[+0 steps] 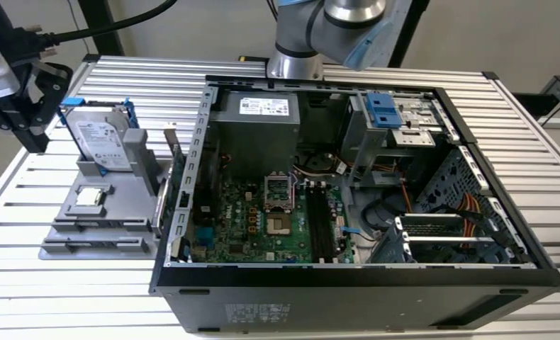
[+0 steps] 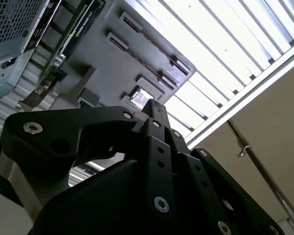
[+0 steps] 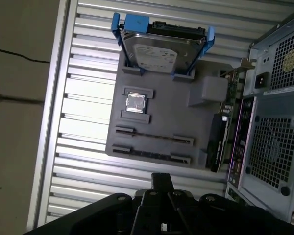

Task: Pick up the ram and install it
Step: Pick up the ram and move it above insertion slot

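Here the pincer hangs over the tabletop with its two fingers pressed together and nothing between them. In both wrist views the black links run in to one narrow tip. It touches nothing.

The ram stands on its thin edge in the grey tray, which sits on the tabletop at the exterior view's left of the computer case. The tray has two low holders side by side, and a thin dark strip shows in each; whether both are sticks cannot be told. On the tray the hard drive in its blue frame comes at one end, then the small square processor chip, then the ram holders at the end nearest the pincer.

So the ram lies ahead of the pincer tip, well apart from it, between the tip and the processor chip. Its long axis runs from the open edge of the tabletop toward the case, parallel to the broad face of the hard drive, so it shows the tip its length and not its end. The long black memory slots inside the case run from near to far in the exterior view, which seems crosswise to the stick as it lies now. The task appears to be at its beginning.
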Controlling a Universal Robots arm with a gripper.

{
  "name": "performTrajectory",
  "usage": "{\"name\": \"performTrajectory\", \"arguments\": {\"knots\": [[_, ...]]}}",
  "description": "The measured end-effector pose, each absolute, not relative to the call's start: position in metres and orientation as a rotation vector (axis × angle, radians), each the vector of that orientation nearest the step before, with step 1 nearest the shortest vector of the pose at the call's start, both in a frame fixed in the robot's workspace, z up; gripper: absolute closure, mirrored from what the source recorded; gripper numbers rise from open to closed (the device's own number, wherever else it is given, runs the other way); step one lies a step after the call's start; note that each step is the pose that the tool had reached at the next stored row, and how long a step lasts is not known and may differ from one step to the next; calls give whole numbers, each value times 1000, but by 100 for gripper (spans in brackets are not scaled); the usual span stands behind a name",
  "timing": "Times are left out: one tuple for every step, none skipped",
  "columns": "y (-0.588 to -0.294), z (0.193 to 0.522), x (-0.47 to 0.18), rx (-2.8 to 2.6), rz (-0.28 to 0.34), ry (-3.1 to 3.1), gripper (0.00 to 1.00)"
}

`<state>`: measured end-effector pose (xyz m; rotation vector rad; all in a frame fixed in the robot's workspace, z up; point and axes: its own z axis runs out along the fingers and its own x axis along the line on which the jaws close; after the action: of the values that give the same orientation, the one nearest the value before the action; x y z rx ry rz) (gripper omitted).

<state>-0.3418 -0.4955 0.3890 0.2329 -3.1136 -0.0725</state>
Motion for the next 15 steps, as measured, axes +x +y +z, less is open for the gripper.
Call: {"name": "performTrajectory", "arguments": {"knots": [[-495, 389, -342, 247, -72, -3112, 100], [-495, 389, -342, 259, -72, -3111, 100], [-495, 389, -342, 270, -72, -3110, 100], [-495, 389, -342, 281, -72, -3109, 100], [-495, 389, -342, 293, -72, -3108, 100], [-495, 389, -342, 303, -72, -3107, 100], [-495, 389, -342, 315, -72, -3105, 100], [-495, 389, -342, 325, -72, -3104, 100], [-495, 389, -342, 336, -72, -3103, 100], [-495, 389, -342, 348, -71, -3101, 100], [-495, 389, -342, 359, -71, -3100, 100], [-495, 389, -342, 369, -71, -3098, 100], [-495, 389, -342, 381, -71, -3097, 100], [-495, 389, -342, 391, -71, -3095, 100], [-495, 389, -342, 402, -71, -3094, 100]]}}
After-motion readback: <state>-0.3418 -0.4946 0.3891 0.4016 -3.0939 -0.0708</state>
